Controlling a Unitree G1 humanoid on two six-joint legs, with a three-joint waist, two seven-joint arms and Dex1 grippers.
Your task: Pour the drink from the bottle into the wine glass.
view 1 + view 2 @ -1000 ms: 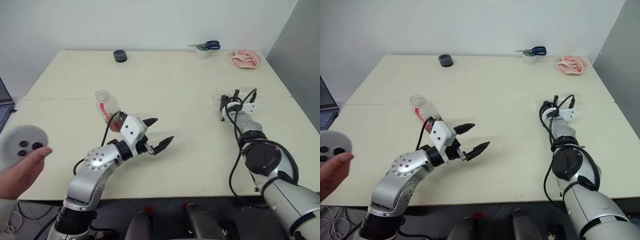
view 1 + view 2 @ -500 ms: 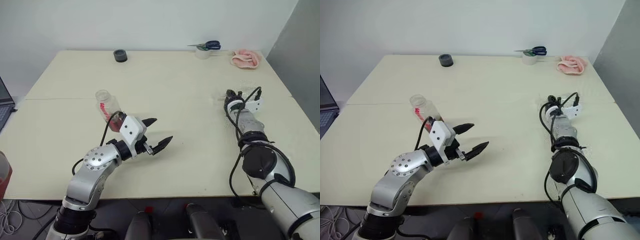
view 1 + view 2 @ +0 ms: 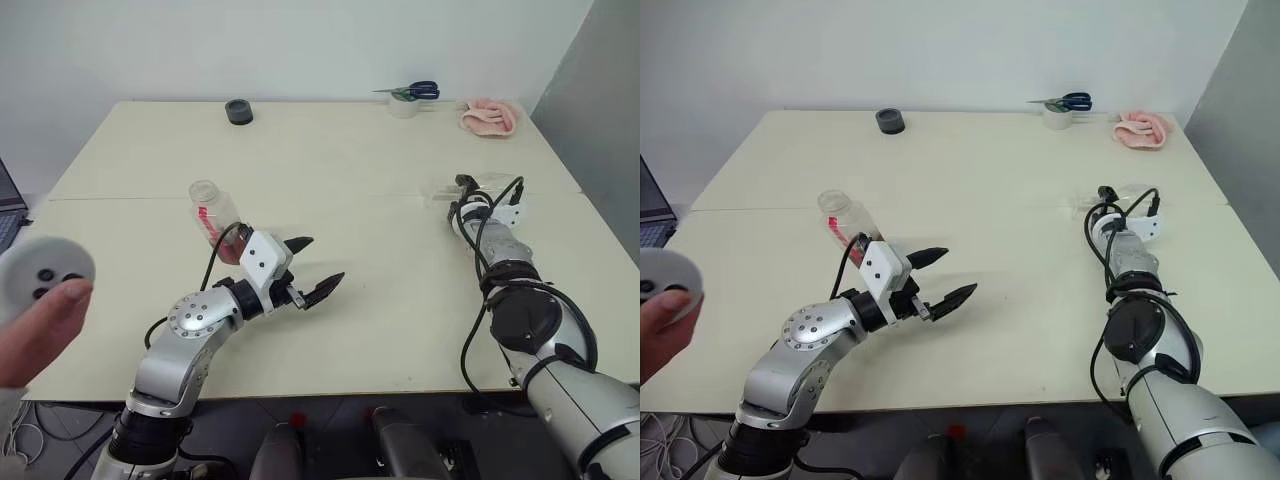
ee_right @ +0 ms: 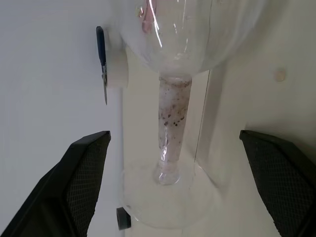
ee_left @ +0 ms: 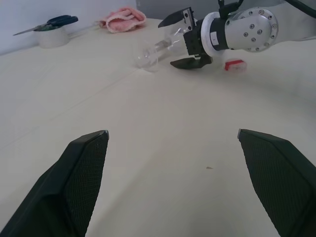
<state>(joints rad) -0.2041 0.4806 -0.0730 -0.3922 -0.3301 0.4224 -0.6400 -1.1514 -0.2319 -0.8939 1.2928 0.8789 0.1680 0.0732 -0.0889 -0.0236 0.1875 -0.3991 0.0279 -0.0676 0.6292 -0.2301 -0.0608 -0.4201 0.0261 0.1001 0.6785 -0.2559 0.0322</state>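
Right gripper (image 5: 167, 43) is spread wide, one finger either side of the wine glass (image 4: 170, 113), and from my wrist camera neither pad looks to be touching it. The glass is over on the right of the desk (image 3: 350, 170) and, as far as I can tell, it's lying on its side, with the stem running across between the fingers and the foot pointing left. I reckon the gripper is there to bracket the stem, the narrow part it can close round. Nothing can be poured until that glass is standing.

Left gripper (image 3: 325, 260) hangs over the near middle of the desk, jaws wide apart and nothing between them. The bottle (image 3: 212, 212) is just behind its wrist, on the left, standing upright and with no cap on its neck. A dark reddish patch low down looks like the drink (image 3: 230, 245), so I judge none has been poured. That arm seems parked close so the reach to the bottle is short.

A person's hand (image 3: 40, 330) at the near left edge holds a round grey controller (image 3: 45, 275), well clear of both arms. The scissors (image 3: 408, 92) and pink cloth (image 3: 488, 117) sit at the far edge, out of the way.
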